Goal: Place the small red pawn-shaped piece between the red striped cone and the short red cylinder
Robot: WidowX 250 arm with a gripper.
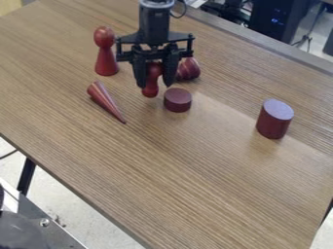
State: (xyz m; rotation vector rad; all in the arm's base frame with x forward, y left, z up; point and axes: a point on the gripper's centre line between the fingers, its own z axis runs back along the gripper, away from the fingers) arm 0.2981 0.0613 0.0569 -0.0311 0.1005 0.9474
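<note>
The black gripper (155, 83) hangs over the upper middle of the wooden table, shut on a dark red pin (151, 89) whose rounded end points down toward the camera; its upper part is partly hidden. Just right of this pin's rounded end is a short red cylinder (177, 100). A striped red rounded piece (189, 69) lies behind the gripper's right side. To the left, a red pawn-shaped piece (106, 53) stands upright, and a striped red cone (104, 100) lies on its side, tip toward the camera.
A taller red cylinder (274, 119) with a slanted, pale-looking top stands at the right of the wooden table (169, 170). Dark equipment (278, 19) is beyond the far edge, and a metal-edged object (32, 226) is below the table at lower left.
</note>
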